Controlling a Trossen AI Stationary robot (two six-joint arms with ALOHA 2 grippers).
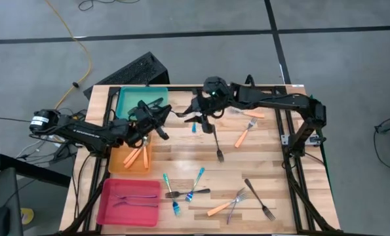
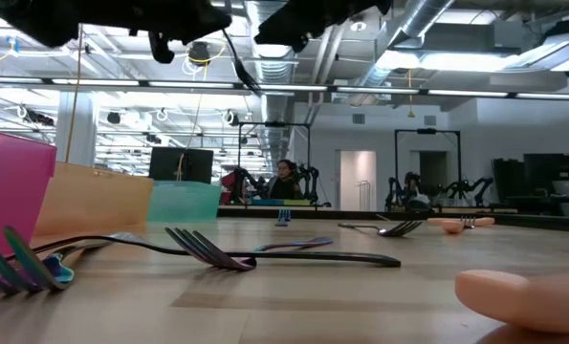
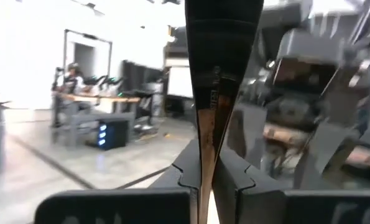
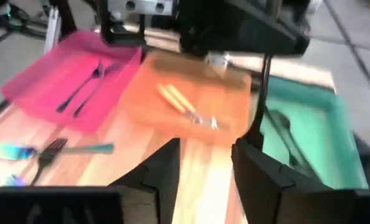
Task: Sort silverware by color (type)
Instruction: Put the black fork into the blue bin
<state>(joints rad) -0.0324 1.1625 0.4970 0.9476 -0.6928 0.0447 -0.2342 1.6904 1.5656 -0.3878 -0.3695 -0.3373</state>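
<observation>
My left gripper (image 1: 166, 118) hovers by the teal tray's (image 1: 130, 98) right edge, shut on a dark grey fork (image 4: 261, 99). In the low view this fork (image 2: 241, 65) slants high above the table. My right gripper (image 4: 206, 155) stands open and holds nothing, a little to the right of the fork in the high view (image 1: 198, 113), facing the trays. Orange-handled forks (image 4: 185, 109) lie in the orange tray (image 1: 124, 162). Two purple forks (image 1: 132, 198) lie in the pink tray (image 1: 116, 213). A dark fork (image 4: 289, 140) lies in the teal tray. My left gripper pinches the dark fork's slim shaft (image 3: 204, 140) between its two fingers (image 3: 237, 177), coming about level from the table's left side. The fork runs on past the fingertips and is lifted clear of the table and trays. Which end it has, I cannot tell.
Loose forks lie over the table's middle and near part: a dark one (image 1: 218, 145), a blue one (image 1: 194, 126), orange ones (image 1: 244, 136), and a mixed cluster (image 1: 195, 191) near the front edge. A big black box stands beyond the far edge.
</observation>
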